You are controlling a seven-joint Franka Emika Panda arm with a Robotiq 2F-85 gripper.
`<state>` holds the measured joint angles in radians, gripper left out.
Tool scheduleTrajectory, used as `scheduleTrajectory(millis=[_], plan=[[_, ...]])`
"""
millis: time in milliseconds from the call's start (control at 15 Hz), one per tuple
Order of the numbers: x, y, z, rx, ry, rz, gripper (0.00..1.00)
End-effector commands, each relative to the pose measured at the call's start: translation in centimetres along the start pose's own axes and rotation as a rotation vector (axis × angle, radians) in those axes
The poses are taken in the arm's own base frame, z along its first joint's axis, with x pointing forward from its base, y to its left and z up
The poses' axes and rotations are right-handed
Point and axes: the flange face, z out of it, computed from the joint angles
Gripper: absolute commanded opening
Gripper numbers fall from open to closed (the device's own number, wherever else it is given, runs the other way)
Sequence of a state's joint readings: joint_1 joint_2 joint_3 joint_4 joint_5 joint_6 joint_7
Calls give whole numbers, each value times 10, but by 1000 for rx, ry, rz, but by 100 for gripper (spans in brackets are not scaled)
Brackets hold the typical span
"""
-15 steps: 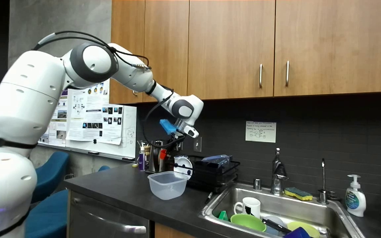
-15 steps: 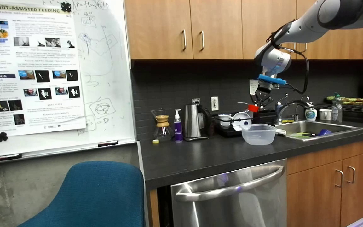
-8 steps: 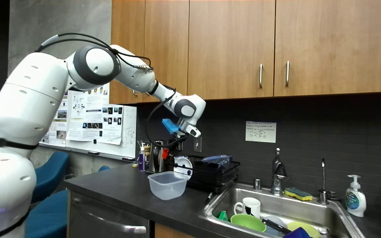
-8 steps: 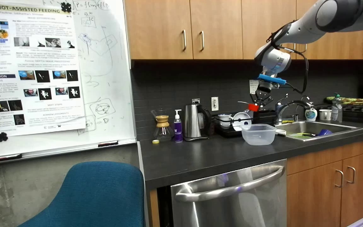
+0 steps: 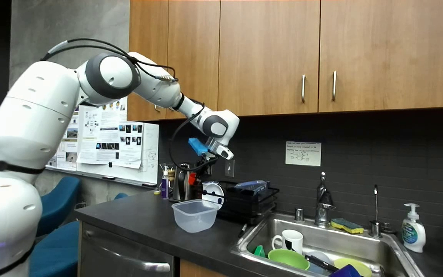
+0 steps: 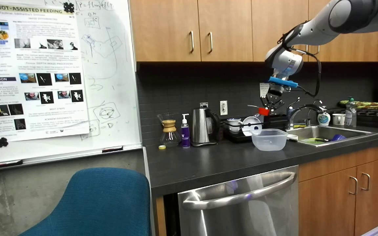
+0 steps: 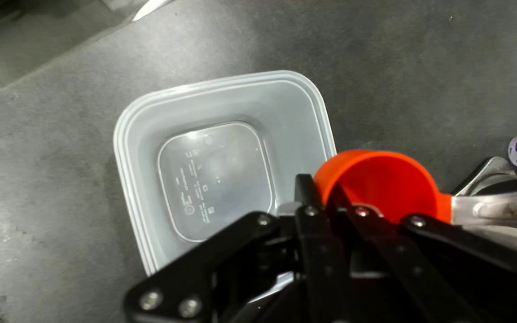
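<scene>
Gripper [image 7: 322,192] pinching the wall of a red measuring cup [image 7: 384,179], one finger outside, one inside; right of center, wrist view. Metal handle [image 7: 501,208] runs to the right edge. Clear plastic container [image 7: 285,105] center-left, on dark countertop [image 7: 420,67]; cup overlaps its right side in the wrist view. In an exterior view, cup is right of center, higher in frame than the container, handle pointing left; kettle [image 6: 199,126] and purple pump bottle [image 6: 185,134] mid-frame, farther left. In an exterior view, black dish rack [image 5: 240,215] just right of the container, white dish [image 5: 213,189] at its left end. Sink [image 5: 344,246] lower right: white mug [image 5: 292,238], green bowl [image 5: 288,258] inside. Sponge [image 5: 346,226] on back ledge.
</scene>
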<state>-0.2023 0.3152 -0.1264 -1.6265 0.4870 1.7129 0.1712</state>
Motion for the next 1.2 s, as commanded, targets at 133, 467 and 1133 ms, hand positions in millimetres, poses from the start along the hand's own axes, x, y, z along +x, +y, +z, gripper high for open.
scheduleTrajectory(millis=[133,467,1133], plan=[[0,0,-1,-1,-1,0,7],[1,0,-1,-1,-2,0,7],[2,0,1,18,1,-12,2]])
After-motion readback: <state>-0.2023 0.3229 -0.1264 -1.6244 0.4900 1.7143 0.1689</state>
